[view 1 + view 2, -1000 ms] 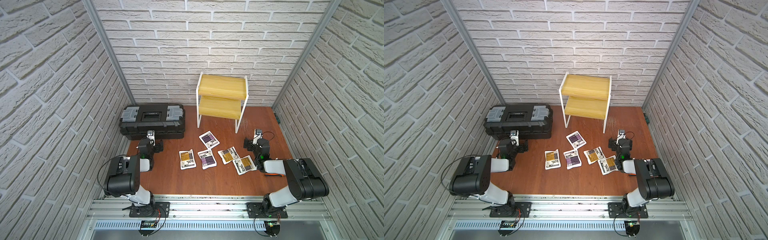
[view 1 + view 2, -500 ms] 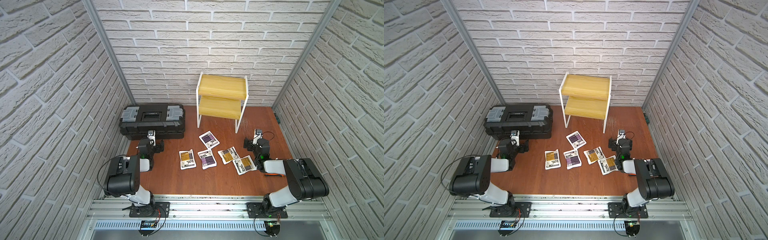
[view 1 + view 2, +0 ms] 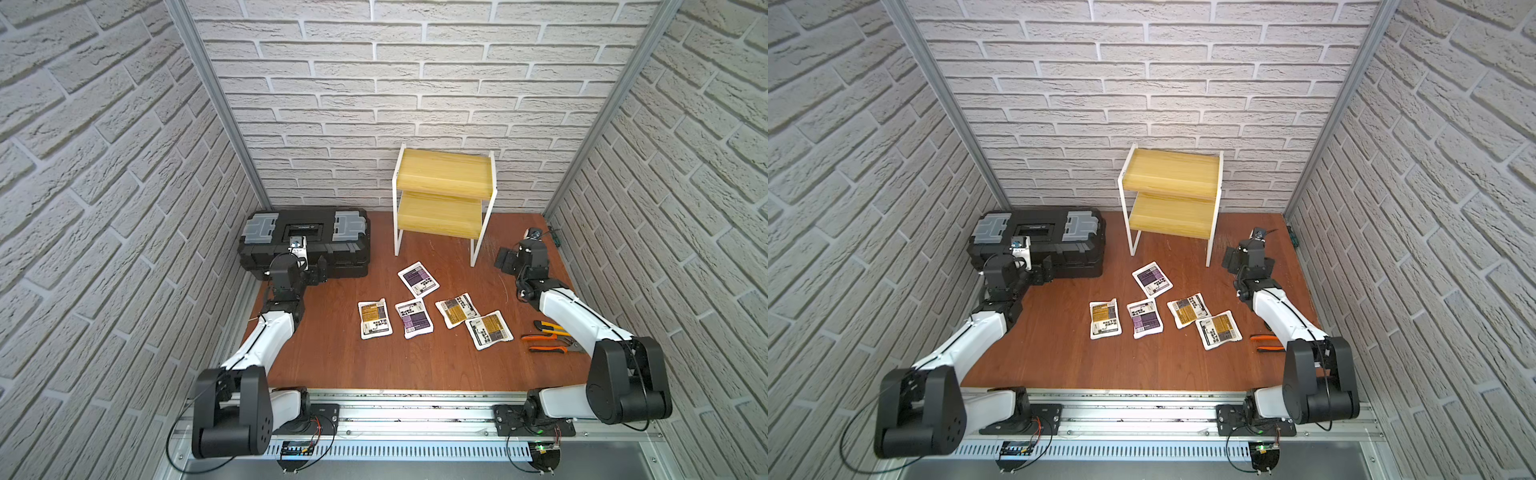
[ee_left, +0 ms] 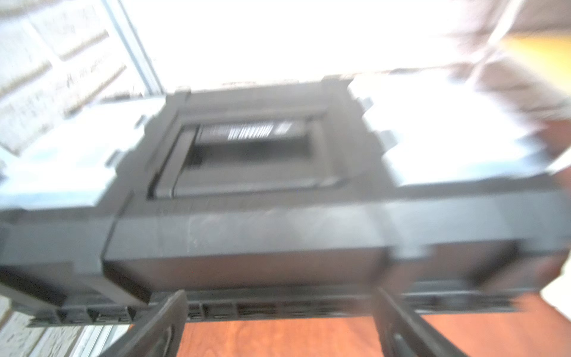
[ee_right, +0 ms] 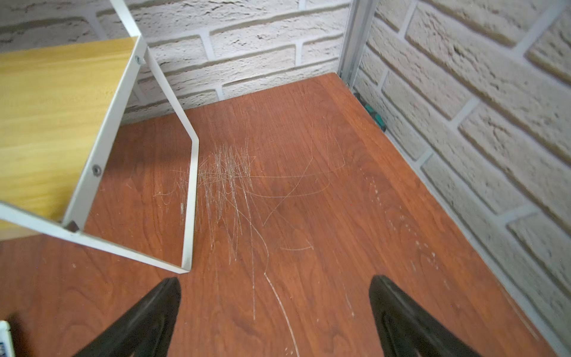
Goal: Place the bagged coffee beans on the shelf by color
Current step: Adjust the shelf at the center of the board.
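Right pincer (image 5: 275, 279): jaws spread wide, nothing between them. Ahead of it there is only bare, scratched surface (image 5: 309, 185). The shelf (image 5: 55, 102) leg and yellow board fill the left of the wrist frame, and only a corner of a bag shows there. In both top views it sits right of centre, just beside the shelf's front leg, and faces the back wall.

Left pincer (image 4: 281, 293): also spread and empty, close up to the black toolbox (image 4: 247, 241). That view is blurred.

All five bags lie flat mid-frame on the surface, none on the shelf.
- From the right pincer they lie down and to the left in a top view.
- The nearest orange pouch (image 3: 488, 329) meets the second orange pouch (image 3: 457, 310) at a corner; touching or overlapping, cannot tell.
- The upper purple pouch (image 3: 418, 279) lies alone, closest to the shelf.
- The lower purple pouch (image 3: 413, 318) and third orange pouch (image 3: 374, 318) lie side by side, nearer the left arm.

Judgement: the right arm is nearer the two joined orange bags, but it must swing round and tip down first. The bags look nearly square and each is skewed, so the grip line has to be chosen per bag.

Room: open surface rings the cluster. Orange-handled pliers (image 3: 544, 343) lie by the right forearm at lower right. Both shelf boards are bare, and the white front legs narrow the way in to the lower one.
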